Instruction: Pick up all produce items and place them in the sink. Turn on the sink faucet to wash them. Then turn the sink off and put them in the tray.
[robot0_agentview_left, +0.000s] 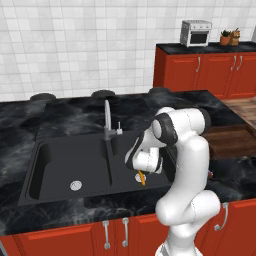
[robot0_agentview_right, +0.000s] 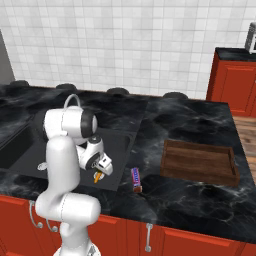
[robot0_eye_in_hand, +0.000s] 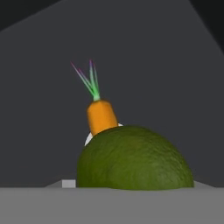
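Observation:
My gripper reaches down into the right basin of the black sink, close over the basin floor. In the hand view the green lime bulges large between the jaws and hides the fingertips, so the gripper looks shut on it. Just beyond the lime, the orange carrot with its green top lies on the basin floor by the silver drain; it also shows under the hand. The silver faucet stands behind the divider between the basins. Right of the sink, the brown wooden tray rests on the counter.
A purple-red packet lies on the counter between sink and tray, near the front edge. The left basin has a round drain. Red cabinets with a toaster oven stand at the far right.

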